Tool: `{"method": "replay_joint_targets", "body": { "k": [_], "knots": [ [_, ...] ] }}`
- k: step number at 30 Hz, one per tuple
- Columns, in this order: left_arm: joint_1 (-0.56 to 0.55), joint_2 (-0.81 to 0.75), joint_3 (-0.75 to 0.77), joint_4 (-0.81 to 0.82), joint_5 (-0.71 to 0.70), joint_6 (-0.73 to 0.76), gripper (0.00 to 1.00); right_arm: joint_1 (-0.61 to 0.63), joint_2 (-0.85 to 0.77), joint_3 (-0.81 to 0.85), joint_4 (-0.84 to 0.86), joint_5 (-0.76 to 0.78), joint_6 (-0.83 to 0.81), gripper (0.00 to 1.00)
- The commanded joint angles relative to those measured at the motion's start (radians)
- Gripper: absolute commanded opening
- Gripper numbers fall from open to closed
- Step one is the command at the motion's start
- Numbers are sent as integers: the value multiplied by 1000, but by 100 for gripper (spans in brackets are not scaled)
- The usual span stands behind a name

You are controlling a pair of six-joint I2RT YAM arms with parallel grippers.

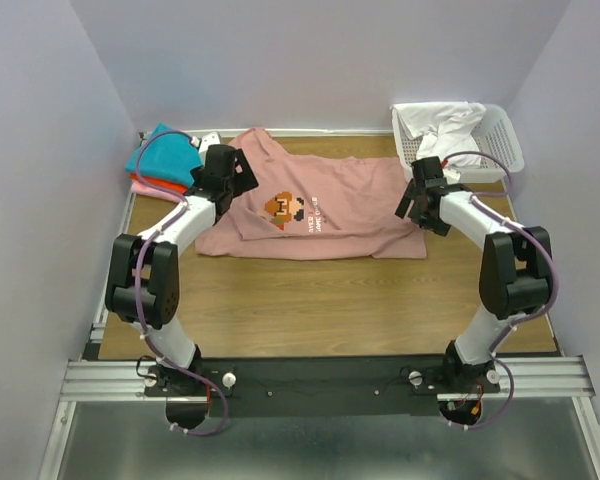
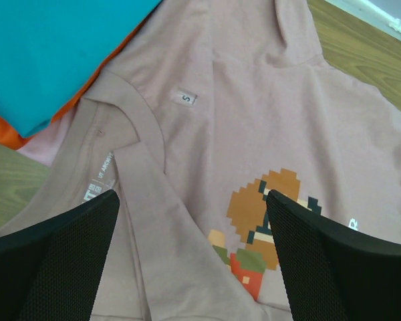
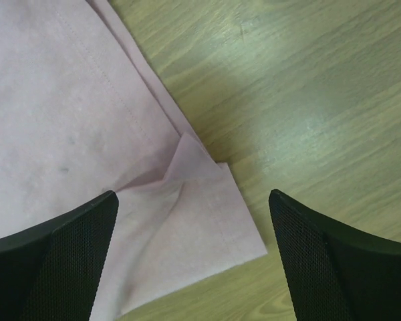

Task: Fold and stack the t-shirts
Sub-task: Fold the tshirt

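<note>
Your wooden table (image 1: 310,300) fills the middle of the top view. The dusty-pink t-shirt (image 1: 330,205) lies spread flat across the upper centre of it, slightly rumpled, with its pixel figure (image 1: 285,207) and white text facing up.

The white mesh basket (image 1: 500,140) sits in the upper right corner with crumpled white cloth (image 1: 450,125) in it, near the shirt's right edge.

The folded stack (image 1: 160,160) is in the upper left corner. A teal tee (image 2: 53,47) is on top and an orange-red tee (image 2: 7,130) under it, and the pink shirt's shoulder touches the stack.

The left gripper (image 2: 192,207) hangs over the shirt's left part, between collar (image 2: 113,134) and print. Its fingers (image 2: 60,261) are spread wide and hold nothing.

The right gripper (image 3: 194,200) is over the shirt's right edge — fingers (image 3: 60,254) parted just as wide, with nothing between them. Below it a small flap of pink cloth (image 3: 200,214) is doubled over on the bare wood.

Small details in the left wrist view: a size label (image 2: 185,98) reading "S" sits behind the collar, and the pixel figure (image 2: 264,227) is at lower right, partly hidden by the finger.
</note>
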Motion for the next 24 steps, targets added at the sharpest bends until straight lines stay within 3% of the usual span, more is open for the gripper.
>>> {"method": "replay_joint_targets", "body": {
  "k": [1, 6, 9, 12, 17, 24],
  "knots": [
    [-27, -86, -46, -33, -1, -1, 98, -3, -110, -40, 24, -8, 0, 100],
    [-84, -158, -195, -11, 124, -33, 98, -3, -257, -200, 134, -243, -57, 100],
    [-135, -170, -264, 13, 169, -50, 98, -5, -273, -266, 206, -426, -84, 100],
    [-167, -170, -289, 16, 158, -59, 98, -3, -253, -286, 246, -503, -101, 100],
    [-176, -155, -316, 7, 139, -85, 98, -3, -216, -301, 265, -484, -112, 100],
    [-173, -117, -300, -63, -55, -141, 98, -5, -177, -311, 266, -439, -120, 100]
  ]
}}
